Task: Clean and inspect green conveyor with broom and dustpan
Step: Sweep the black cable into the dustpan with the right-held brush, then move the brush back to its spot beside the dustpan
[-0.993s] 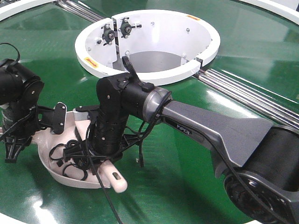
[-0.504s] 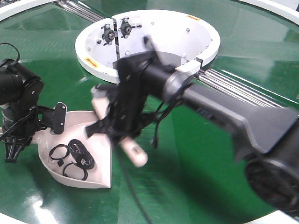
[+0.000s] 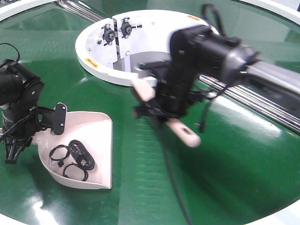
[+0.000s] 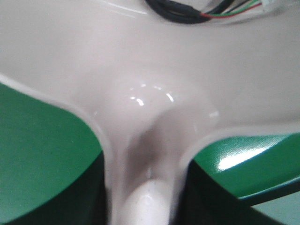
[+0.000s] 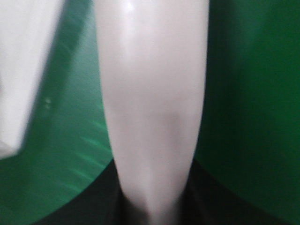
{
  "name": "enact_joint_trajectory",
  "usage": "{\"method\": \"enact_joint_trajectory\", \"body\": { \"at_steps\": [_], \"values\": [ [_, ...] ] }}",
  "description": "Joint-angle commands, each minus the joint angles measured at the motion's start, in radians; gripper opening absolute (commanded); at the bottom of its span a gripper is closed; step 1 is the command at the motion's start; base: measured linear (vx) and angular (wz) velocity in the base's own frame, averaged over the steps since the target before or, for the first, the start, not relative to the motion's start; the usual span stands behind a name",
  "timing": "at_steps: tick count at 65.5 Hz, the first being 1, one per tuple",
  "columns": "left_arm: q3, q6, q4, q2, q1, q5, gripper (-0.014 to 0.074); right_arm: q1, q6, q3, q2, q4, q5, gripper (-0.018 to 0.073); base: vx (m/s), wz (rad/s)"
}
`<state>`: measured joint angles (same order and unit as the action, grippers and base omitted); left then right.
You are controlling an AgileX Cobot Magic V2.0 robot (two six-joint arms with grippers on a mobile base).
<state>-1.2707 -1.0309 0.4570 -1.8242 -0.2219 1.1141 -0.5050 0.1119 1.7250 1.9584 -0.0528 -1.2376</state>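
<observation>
R gripper [image 3: 161,110] is clamped on the broom [image 3: 185,133] approx. mid-frame in the front view, just below the white ring [image 3: 93,61]. The broom slants from upper left to lower right with its rounded handle end lowest. The R wrist view shows the handle [image 5: 150,93] filling the centre over the green conveyor [image 5: 243,93]. That front-view area is motion-blurred, so I can't tell if the bristles touch the belt; it looks carried clear of it. L gripper [image 3: 44,123], at the left edge, is closed on the dustpan [image 3: 89,136], gripping at its handle. The L wrist view shows the handle running up into the pan [image 4: 140,70], and the pan lies on the belt at lower left with its mouth facing right. Black cable loops [image 3: 72,159] are already inside it. Step in hand, IMO: set the broom aside. To do it well, keep the broom clear of the ring's rim and the silver rollers [image 3: 243,93] at right and set it down flat to the right of the pan. L arm should hold the pan steady on the belt so nothing slides out.
</observation>
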Motion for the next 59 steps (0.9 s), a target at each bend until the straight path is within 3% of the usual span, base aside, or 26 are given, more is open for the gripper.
{"method": "enact_joint_trajectory", "body": {
  "at_steps": [1,29,59],
  "values": [
    [-0.029,0.013,0.016,0.047,-0.005,0.001,-0.0006,0.061,-0.045,-0.099,-0.127,-0.003,0.044,-0.0001,0.0,0.0],
    [-0.029,0.013,0.016,0.047,-0.005,0.001,-0.0006,0.303,-0.169,-0.538,-0.374,-0.014,0.225,-0.0001,0.0,0.0],
    [-0.029,0.013,0.016,0.047,-0.005,0.001,-0.0006,0.341,-0.177,-0.641,-0.422,-0.013,0.304,-0.0001,0.0,0.0]
  ]
}}
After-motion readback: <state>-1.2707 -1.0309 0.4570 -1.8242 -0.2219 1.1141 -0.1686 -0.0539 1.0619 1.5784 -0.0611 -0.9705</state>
